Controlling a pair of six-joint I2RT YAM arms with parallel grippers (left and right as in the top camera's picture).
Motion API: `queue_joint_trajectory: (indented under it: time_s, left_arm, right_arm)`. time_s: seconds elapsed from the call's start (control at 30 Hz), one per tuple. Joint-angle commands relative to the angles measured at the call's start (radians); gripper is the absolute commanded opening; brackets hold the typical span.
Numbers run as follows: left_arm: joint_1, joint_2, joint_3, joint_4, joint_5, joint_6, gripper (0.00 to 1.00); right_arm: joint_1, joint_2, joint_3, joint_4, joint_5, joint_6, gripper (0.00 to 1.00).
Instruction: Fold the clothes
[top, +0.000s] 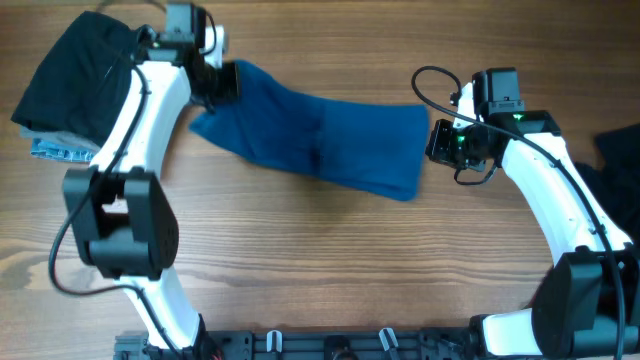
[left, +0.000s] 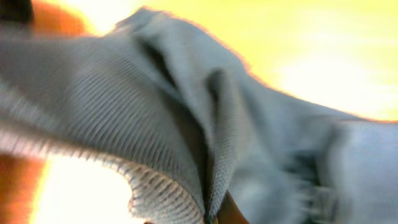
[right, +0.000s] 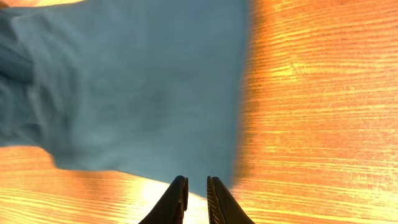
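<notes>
— From overhead we get soft, even light. The table (top: 300, 250) is sharp, with only a thin shadow along the lower edge of the blue shirt (top: 320, 140).

— Our left wrist view is far worse. The cloth fills it, smeared and washed grey, and the background burns out to yellow-white.

— On the right wrist view we see the tabletop glowing orange, with glare near the bottom. The cloth's edge looks soft, perhaps from motion blur.
</notes>
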Motion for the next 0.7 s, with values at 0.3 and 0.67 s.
queue_joint_trajectory:
  time_s: [0.3,0.67]
  left_arm:
    - [-0.467,-0.02,0.031,-0.036,0.051,0.043,0.04]
    - [-0.692,0.129,0.028,0.159,0.019,-0.036,1.0]
  right_arm:
    - [-0.019,-0.023,0.0,0.003,0.114,0.074,0.17]
    - [-0.322,-0.023,0.0,-0.114,0.022,-0.018,0.38]
